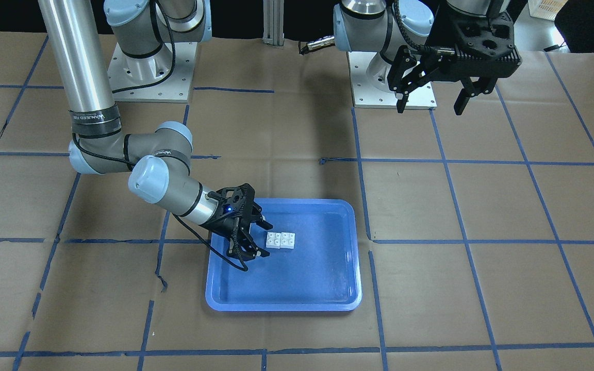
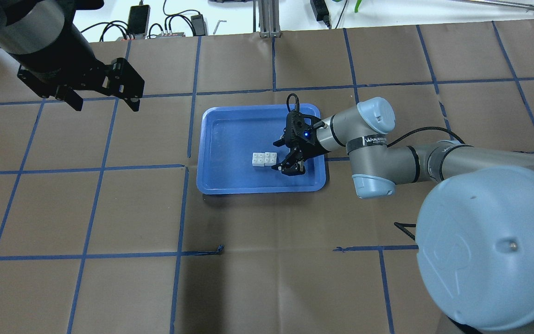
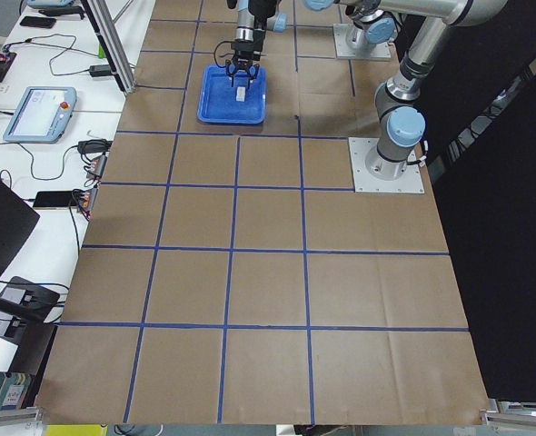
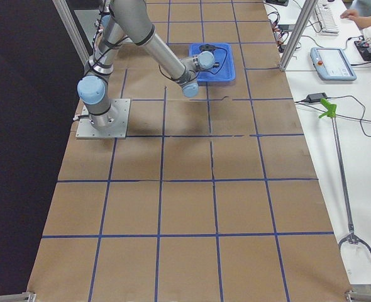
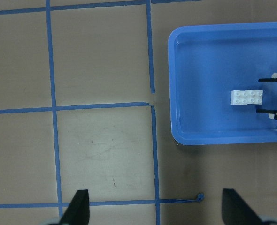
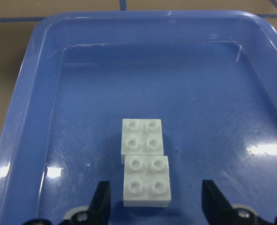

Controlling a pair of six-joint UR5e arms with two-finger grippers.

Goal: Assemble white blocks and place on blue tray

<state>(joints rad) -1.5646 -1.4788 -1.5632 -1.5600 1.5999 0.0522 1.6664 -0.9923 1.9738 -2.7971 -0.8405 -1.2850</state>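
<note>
Overhead view, read left to right.

Upper left: you have the left gripper (image 2: 104,103) above the table (image 2: 109,278), jaws wide apart with nothing between them. Its wrist view shows the fingertips (image 5: 80,211) spread at the bottom edge, over brown paper crossed by blue tape lines (image 5: 101,107).

Centre: the blue tray (image 2: 230,139) lies flat on the table. It is rectangular with rounded corners and a shallow raised rim.

The white blocks (image 2: 264,159) sit on the tray floor, near its middle in this view.
- They are two small square bricks, plain white, each with four round studs facing up.
- They lie flat and side by side, edge against edge, making a short row.
- In the right wrist view the nearer brick is shifted slightly to the right of the farther one.
- You cannot tell from these views whether the two are locked together.

Right of the blocks: the right gripper (image 1: 265,240) reaches in over the tray's right rim and sits low over the floor.
- Its jaws are apart.
- In the wrist view one fingertip stands on each side of the nearer brick.
- Blue floor shows between each fingertip and the brick, so there is no contact.

Its arm enters from the right of the frame.
</note>
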